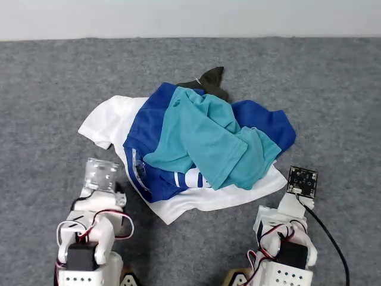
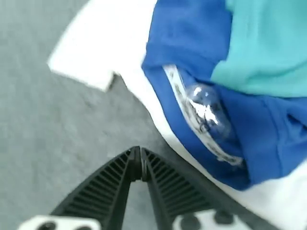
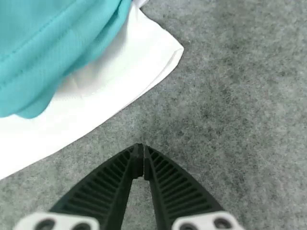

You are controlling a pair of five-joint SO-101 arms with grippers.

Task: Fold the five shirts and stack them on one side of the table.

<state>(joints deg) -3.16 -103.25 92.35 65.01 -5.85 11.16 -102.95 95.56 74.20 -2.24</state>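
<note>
**Both fingers clenched on nothing; shirts heaped mid-bench**

Nearest us, the left arm (image 1: 95,229) and the right arm (image 1: 284,238) sit side by side at the near edge of the bench (image 1: 53,89), well apart. The left fingers (image 2: 138,158) are pressed together tip to tip and grasp nothing, over bare grey felt just short of the pile. The right fingers (image 3: 141,155) are clenched the same way, empty, above the felt near a corner of cloth but apart from it.

Next out lies the white shirt (image 1: 196,199), the lowest layer we can see. Its near edge runs between the two arms, and one sleeve sticks out on the left arm's side. On it lies the blue shirt (image 1: 149,134), crumpled; a pale printed band runs along its edge facing the left arm, and white stripes show at its near side. Over the blue drapes the teal shirt (image 1: 202,131), bunched; its folds hang toward the right arm and overlap the white cloth there. Farthest, a dark shirt (image 1: 211,80) pokes out from under the blue one at the pile's far side, and little of it shows.

We tell four shirts apart by colour; whether more lie beneath, we cannot tell. None is folded, and the heap sits in the middle of the bench, not at one side. Beyond it the felt runs to a pale wall (image 1: 190,18).
</note>
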